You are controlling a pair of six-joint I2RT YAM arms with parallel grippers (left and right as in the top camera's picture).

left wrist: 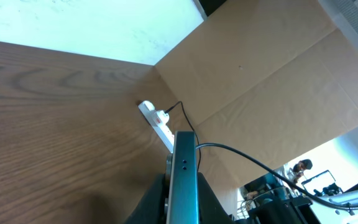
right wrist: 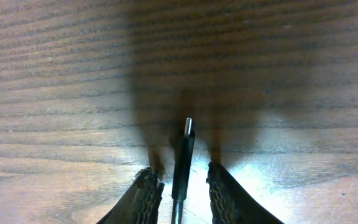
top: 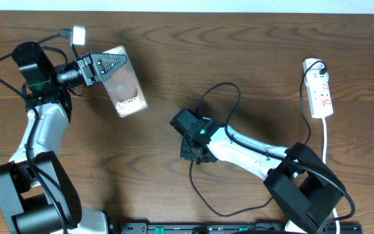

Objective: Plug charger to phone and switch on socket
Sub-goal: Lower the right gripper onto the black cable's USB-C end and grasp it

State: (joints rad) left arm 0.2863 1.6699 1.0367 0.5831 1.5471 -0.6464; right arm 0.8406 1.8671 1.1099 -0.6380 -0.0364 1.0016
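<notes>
1. Two robot arms are over a brown wooden desk (top: 252,39). The left claw (top: 117,65) is clamped on one end of the phone (top: 130,91). The phone is at the desk's left side, glossy face up, with its white lettering at the end away from the claw.
2. From the left wrist, the phone (left wrist: 185,180) shows edge-on, pinched between the dark fingers (left wrist: 151,202).
3. Near the middle of the desk, the right claw (top: 197,140) points down at the wood. The charger (top: 228,84), a thin black cable, loops away from it below.
4. From the right wrist, the claw (right wrist: 182,186) stands narrow around the charger's plug tip (right wrist: 188,126). The tip lies between the ribbed fingers (right wrist: 148,196), with a sliver of desk showing on either side.
5. The socket (top: 321,94), a white strip with red markings, lies at the far right edge, well apart from both claws. A black plug (top: 319,65) sits in its top end and a white cord (top: 325,140) trails from it.
</notes>
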